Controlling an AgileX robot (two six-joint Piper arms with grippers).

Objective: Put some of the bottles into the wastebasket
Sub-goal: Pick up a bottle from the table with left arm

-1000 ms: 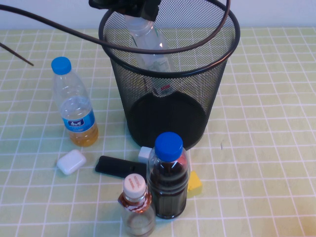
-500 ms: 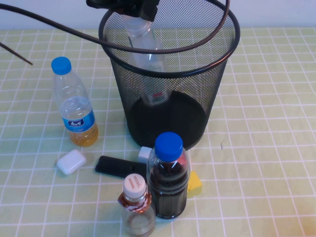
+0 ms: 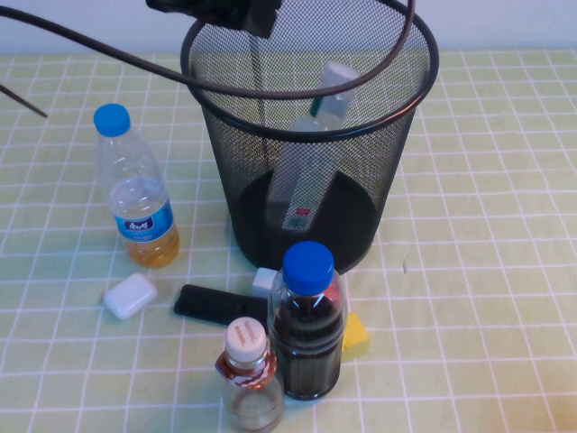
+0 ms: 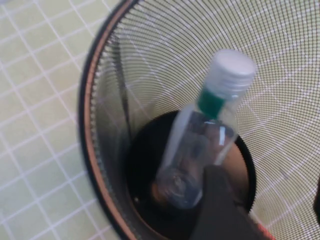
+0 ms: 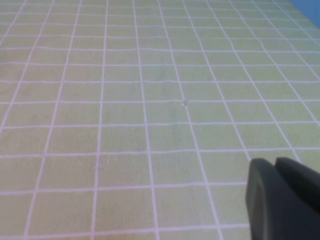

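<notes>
The taller clear bottle [image 3: 309,155] with a white cap and a red-marked label leans free inside the black wire-mesh wastebasket [image 3: 394,153], base on the bottom, cap near the far rim. My left gripper [image 3: 236,13] hovers above the basket's far-left rim, open and empty. In the left wrist view the bottle [image 4: 199,145] lies below my left gripper [image 4: 267,210] inside the basket [image 4: 100,105]. The short bottle with the brown-orange neck wrap [image 3: 248,379] stands at the table's front. My right gripper [image 5: 276,165] is shut and empty over bare tablecloth.
A blue-capped bottle of dark liquid [image 3: 306,320] stands beside the short bottle. A slim blue-capped, blue-labelled bottle [image 3: 135,189] stands left of the basket. A white case [image 3: 129,296], a black remote [image 3: 215,305], a white cube [image 3: 264,281] and a yellow block [image 3: 355,334] lie in front of the basket.
My left gripper has let go of the taller bottle. The bottle dropped to the basket's bottom and tipped over towards the right rim. The gripper shifted slightly left.
</notes>
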